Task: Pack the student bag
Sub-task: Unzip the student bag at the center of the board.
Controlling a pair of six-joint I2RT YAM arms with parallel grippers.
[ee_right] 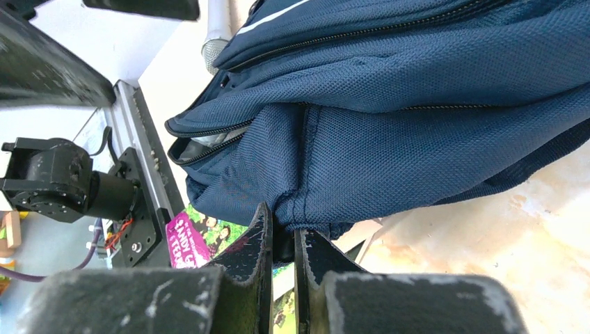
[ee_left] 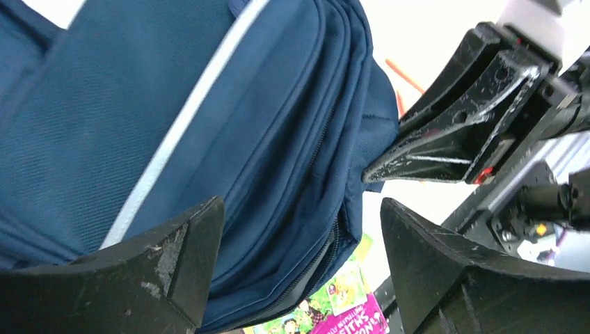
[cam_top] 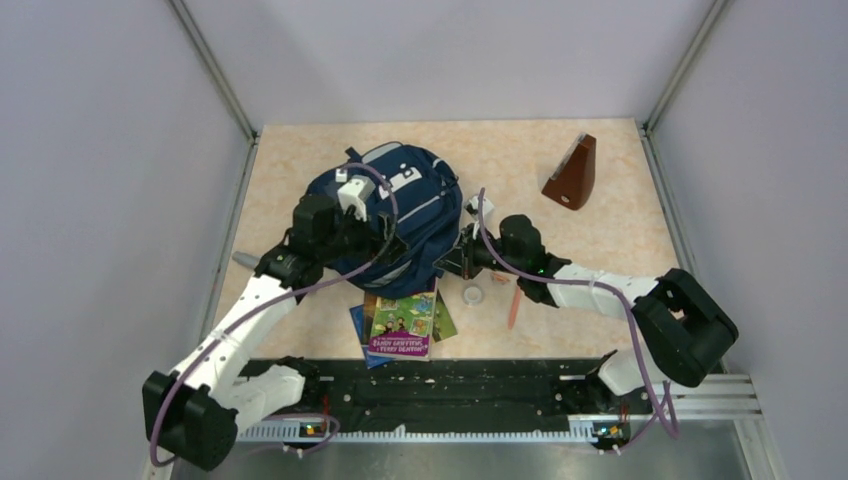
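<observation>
From above, the navy blue fabric backpack (cam_top: 405, 210) lies mid-table, its near edge over colourful picture books (cam_top: 405, 325), with beige tabletop (cam_top: 520, 160) showing around it. Left wrist: the left gripper (ee_left: 300, 209) gapes wide, empty, against the backpack's side. Right wrist: the right gripper (ee_right: 282, 221) pinches the backpack's hem.

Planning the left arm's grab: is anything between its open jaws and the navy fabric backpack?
Nothing visible does. The left gripper hangs open right over the navy blue fabric backpack, only its cloth between the jaws. The right gripper is off at the bag's edge, shut on a fold.
</observation>
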